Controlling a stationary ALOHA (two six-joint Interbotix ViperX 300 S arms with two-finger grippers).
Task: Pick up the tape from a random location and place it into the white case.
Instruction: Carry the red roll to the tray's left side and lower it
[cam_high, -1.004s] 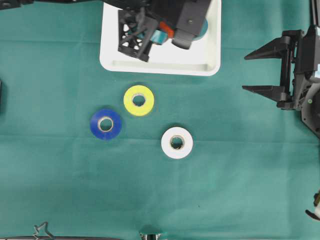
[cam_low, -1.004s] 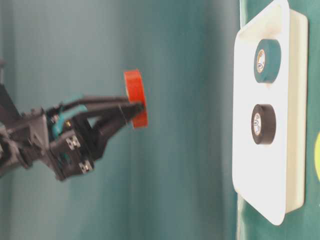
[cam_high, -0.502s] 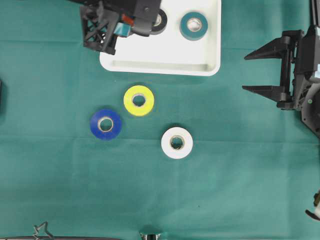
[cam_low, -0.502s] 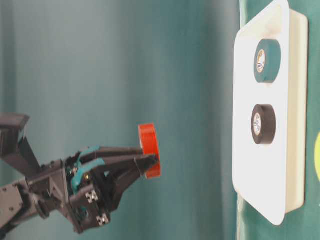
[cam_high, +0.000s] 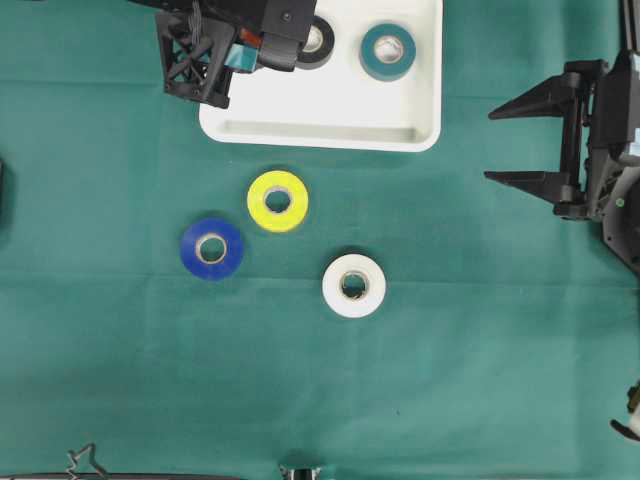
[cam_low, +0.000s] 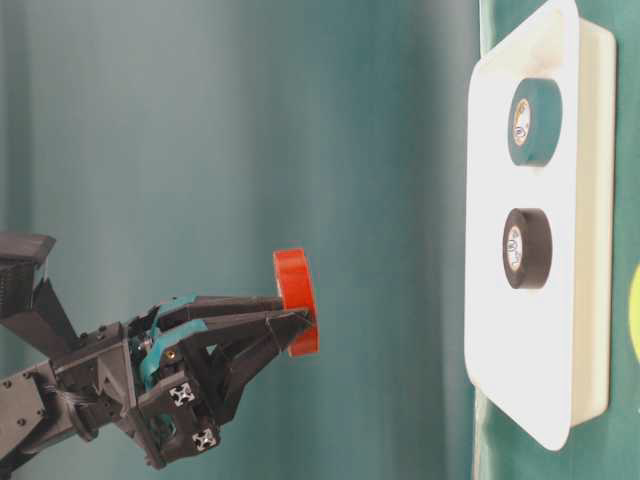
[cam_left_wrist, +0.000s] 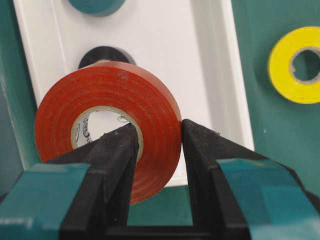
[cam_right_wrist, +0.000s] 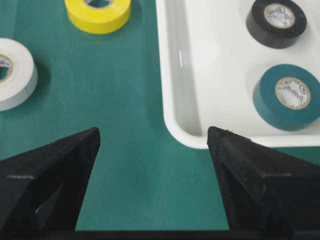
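green cloth (cam_high: 480, 380) | 3 loose rolls; white case (cam_high: 330, 110) holds 2 | left jaws grip red tape (cam_left_wrist: 110, 120) | right jaws apart

- The white case (cam_high: 330, 110) lies at the far middle of the green tabletop (cam_high: 450, 380).
- Inside it sit a black roll (cam_high: 318, 40) and, to its right, a teal roll (cam_high: 388, 51).
- The left arm (cam_high: 215, 45) hangs over the case's far-left corner, partly covering the black roll.
- Nearer lie a yellow roll (cam_high: 278, 200), a blue roll (cam_high: 212, 248) and a white roll (cam_high: 354, 285), each apart.
- The right gripper (cam_high: 525, 140) stands wide apart at the right edge, holding nothing.
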